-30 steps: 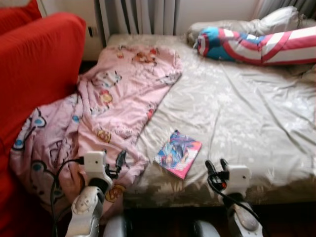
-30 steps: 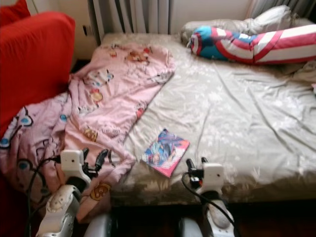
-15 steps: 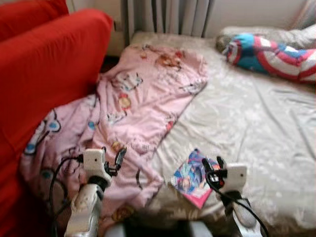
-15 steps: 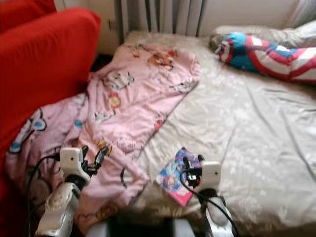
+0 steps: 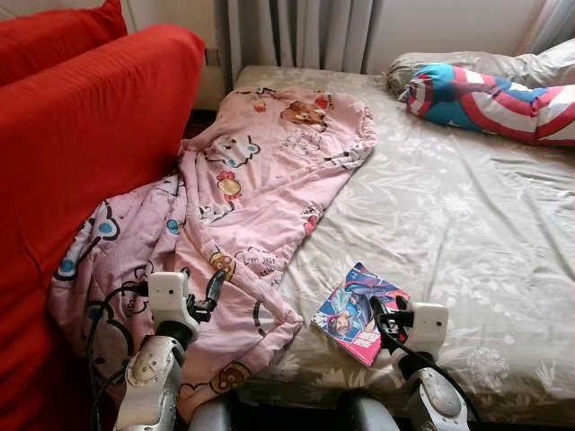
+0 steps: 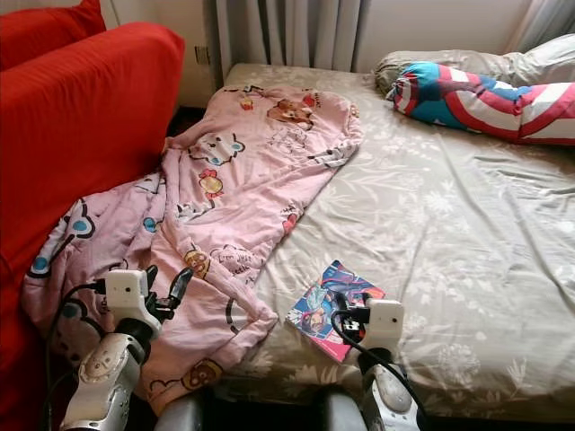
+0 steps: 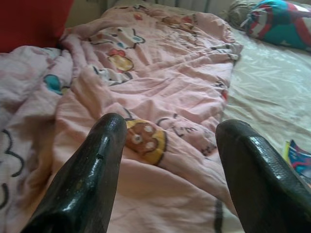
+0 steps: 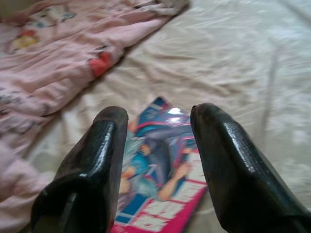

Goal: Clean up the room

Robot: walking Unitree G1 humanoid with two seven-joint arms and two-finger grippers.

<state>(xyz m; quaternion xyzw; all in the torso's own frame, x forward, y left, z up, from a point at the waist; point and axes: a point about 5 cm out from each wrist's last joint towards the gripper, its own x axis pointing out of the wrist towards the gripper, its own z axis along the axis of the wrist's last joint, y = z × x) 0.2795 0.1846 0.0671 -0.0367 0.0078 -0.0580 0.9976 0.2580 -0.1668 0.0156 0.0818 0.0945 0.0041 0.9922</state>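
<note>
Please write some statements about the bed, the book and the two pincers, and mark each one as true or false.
1. The book lies closed on the bed sheet, near the front edge. True.
2. The right pincer is shut on the book. False: its fingers are open and hang over the cover without holding it.
3. The pink blanket covers the whole bed. False: it lies on the left part and spills toward the red sofa.
4. The left pincer is open above the pink blanket. True.
5. The striped pillow lies next to the book. False: it is at the far end of the bed.
</note>
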